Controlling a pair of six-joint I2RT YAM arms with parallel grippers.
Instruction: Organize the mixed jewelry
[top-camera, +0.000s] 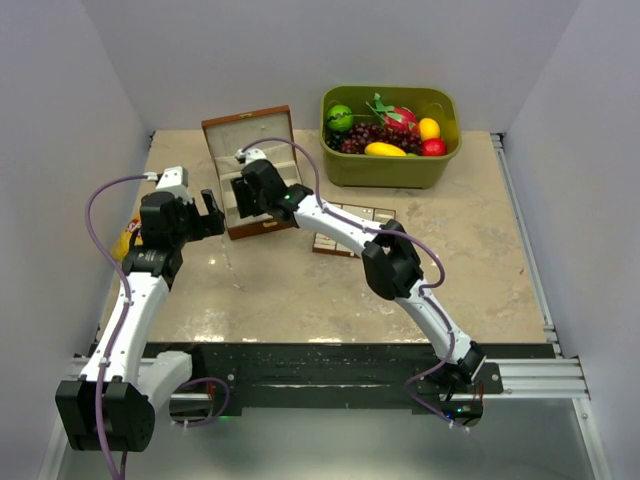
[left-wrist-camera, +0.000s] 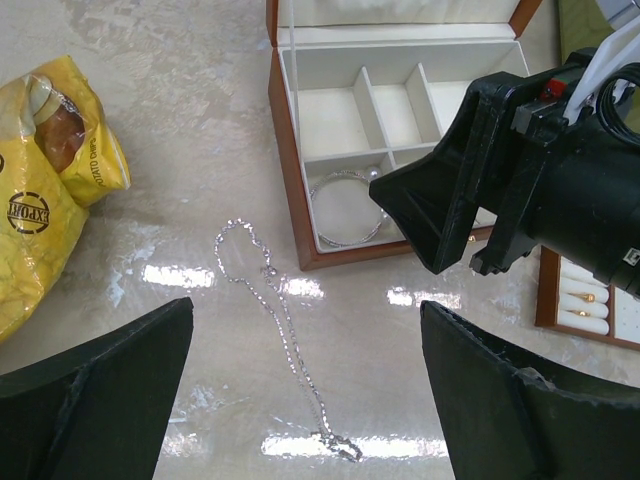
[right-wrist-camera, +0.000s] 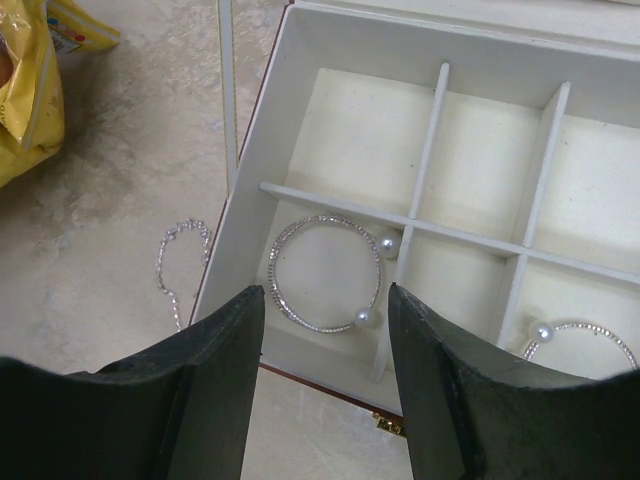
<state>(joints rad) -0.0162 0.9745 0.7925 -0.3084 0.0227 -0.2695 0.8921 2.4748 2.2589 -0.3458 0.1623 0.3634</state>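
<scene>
From above, the open wooden box (top-camera: 250, 170) stands at the far left of the table (top-camera: 480, 260). The right gripper (top-camera: 243, 196) hangs over its cream compartments. The left gripper (top-camera: 211, 216) hovers just left of the box's front corner. From this height the jewelry is too fine to make out, and only the left pincer's opening can be judged. The right arm crosses over the flat tray (top-camera: 352, 213) and hides most of it. A green bin (top-camera: 390, 165) of fruit sits at the far edge. A yellow bag (top-camera: 125, 242) peeks out from behind the left arm.

The left wrist view shows a thin silvery chain (left-wrist-camera: 280, 320) lying loose on the bare table in a long wavy line, just left of the box. A sparkling wire hoop (left-wrist-camera: 345, 207) lies in the box's near left compartment, its right side hidden behind the black body of the right gripper. The left gripper's fingers (left-wrist-camera: 100, 395) are spread wide with nothing between them. A corner of the tray appears at the right edge, holding tiny gold pieces too small to identify.

The right wrist view shows the hoop (right-wrist-camera: 325, 272) plainly. It is a glittering open ring with a pearl at each end, lying flat in its compartment. A second hoop (right-wrist-camera: 585, 338) of the same kind lies in a compartment further right, cut off by the frame edge. Part of the chain shows on the table outside the box's left wall. The right gripper's fingers (right-wrist-camera: 215, 390) stand apart above the first hoop, holding nothing.
</scene>
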